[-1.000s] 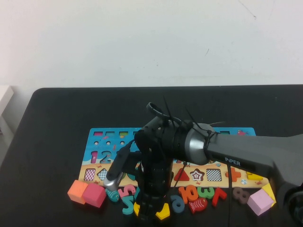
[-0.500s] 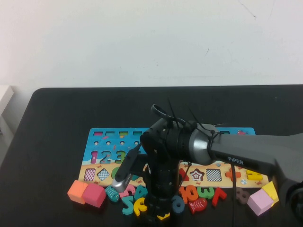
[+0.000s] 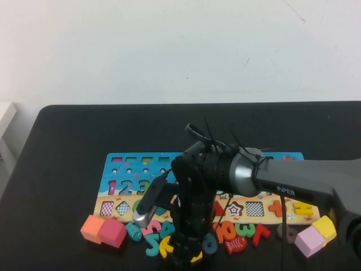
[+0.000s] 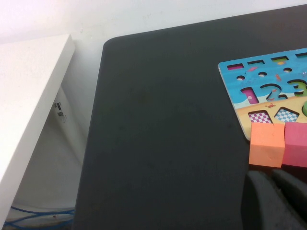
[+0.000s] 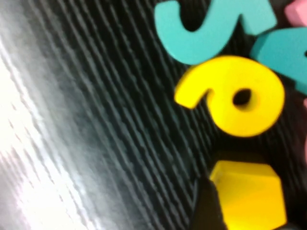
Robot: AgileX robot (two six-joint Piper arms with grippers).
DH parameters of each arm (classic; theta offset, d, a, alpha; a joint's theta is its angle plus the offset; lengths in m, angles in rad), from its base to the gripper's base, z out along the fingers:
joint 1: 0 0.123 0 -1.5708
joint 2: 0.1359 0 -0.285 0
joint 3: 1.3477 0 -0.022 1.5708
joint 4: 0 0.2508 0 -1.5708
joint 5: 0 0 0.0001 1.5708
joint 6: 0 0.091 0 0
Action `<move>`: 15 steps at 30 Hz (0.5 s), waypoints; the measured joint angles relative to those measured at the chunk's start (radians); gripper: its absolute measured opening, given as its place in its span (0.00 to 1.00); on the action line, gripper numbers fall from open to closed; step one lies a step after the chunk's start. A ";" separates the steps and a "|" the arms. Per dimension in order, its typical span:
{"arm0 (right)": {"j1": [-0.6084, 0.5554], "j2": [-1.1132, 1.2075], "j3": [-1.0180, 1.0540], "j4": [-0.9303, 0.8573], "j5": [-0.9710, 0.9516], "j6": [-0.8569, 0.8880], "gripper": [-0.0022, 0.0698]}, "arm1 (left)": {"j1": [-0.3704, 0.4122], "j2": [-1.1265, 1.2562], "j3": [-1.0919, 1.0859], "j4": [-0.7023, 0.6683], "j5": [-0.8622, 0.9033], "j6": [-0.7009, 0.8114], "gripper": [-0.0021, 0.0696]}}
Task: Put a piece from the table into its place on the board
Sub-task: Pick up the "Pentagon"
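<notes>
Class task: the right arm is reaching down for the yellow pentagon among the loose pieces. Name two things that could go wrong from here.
1. The yellow pentagon lies close beside the yellow number piece; the open right gripper might nudge or grab that instead.
2. The arm hides the board's slots from above, so placing could go astray.

The left gripper stays parked.

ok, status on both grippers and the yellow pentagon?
Right gripper open, low over small flat yellow wooden pentagon on black table. Left gripper parked at table's left. Yellow curved number piece lies close beside.
</notes>
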 joint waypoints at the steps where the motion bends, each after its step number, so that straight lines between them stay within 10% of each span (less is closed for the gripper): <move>1: 0.000 0.000 0.002 0.011 0.000 -0.005 0.70 | 0.000 0.000 0.000 0.000 0.000 0.000 0.03; 15: 0.024 0.000 0.019 0.006 -0.022 -0.008 0.77 | 0.000 0.000 0.000 0.000 0.000 -0.002 0.03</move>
